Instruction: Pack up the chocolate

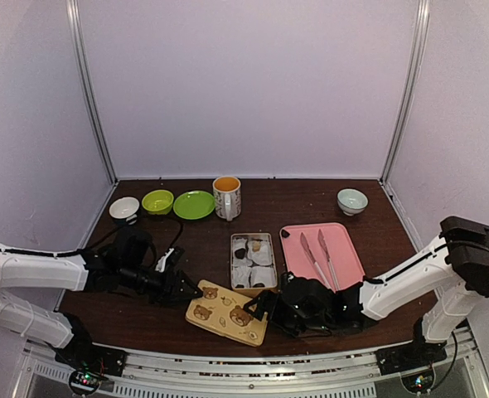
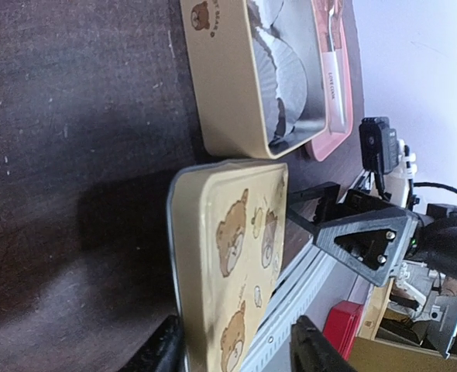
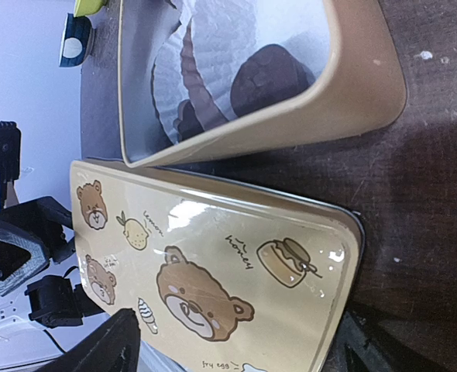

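The chocolate (image 1: 241, 251) is a few dark lumps in white paper cups inside the open tan tin (image 1: 268, 242); one lump shows in the right wrist view (image 3: 271, 77). The bear-printed tin lid (image 1: 228, 313) lies in front of the tin near the table's front edge. My left gripper (image 1: 191, 290) is at the lid's left end, open, its fingers either side of the lid (image 2: 228, 248). My right gripper (image 1: 265, 308) is at the lid's right end, holding the lid (image 3: 213, 256).
A pink tray (image 1: 344, 236) with two pieces of cutlery sits right of the tin. At the back stand a white bowl (image 1: 124, 208), green bowl (image 1: 157, 201), green plate (image 1: 194, 204), mug (image 1: 226, 197) and pale bowl (image 1: 351, 200).
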`<action>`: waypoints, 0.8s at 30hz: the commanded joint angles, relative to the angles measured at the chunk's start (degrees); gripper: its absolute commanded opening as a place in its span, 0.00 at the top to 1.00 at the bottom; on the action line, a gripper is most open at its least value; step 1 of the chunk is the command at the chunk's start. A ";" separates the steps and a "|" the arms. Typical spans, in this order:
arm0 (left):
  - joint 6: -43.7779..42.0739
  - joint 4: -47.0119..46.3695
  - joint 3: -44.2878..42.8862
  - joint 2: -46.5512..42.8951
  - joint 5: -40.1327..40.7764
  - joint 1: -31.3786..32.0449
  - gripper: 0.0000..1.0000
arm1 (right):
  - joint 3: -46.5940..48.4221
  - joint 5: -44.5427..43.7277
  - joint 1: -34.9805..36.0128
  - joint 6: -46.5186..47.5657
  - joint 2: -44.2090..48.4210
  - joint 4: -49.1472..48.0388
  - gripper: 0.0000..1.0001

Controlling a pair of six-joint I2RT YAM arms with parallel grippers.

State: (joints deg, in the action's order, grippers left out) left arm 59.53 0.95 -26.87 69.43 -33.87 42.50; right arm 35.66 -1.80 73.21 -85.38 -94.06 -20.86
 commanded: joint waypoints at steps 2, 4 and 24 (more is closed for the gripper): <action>3.54 -11.34 0.90 -0.53 -5.46 1.09 0.61 | -0.62 -0.65 -0.23 -0.36 0.17 -4.05 0.12; 4.47 -13.25 1.48 -0.44 -6.26 1.14 0.67 | -0.83 -0.74 -0.25 -0.42 0.25 -4.41 0.12; -4.55 -1.37 -13.22 7.84 -4.58 5.57 0.80 | -4.93 -3.27 -0.44 -1.12 2.90 -6.37 0.13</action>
State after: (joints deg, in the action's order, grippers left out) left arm 58.35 -2.68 -36.25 71.64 -36.56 46.35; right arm 32.03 -3.25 73.03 -85.93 -92.84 -25.19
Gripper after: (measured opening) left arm 0.205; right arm 0.872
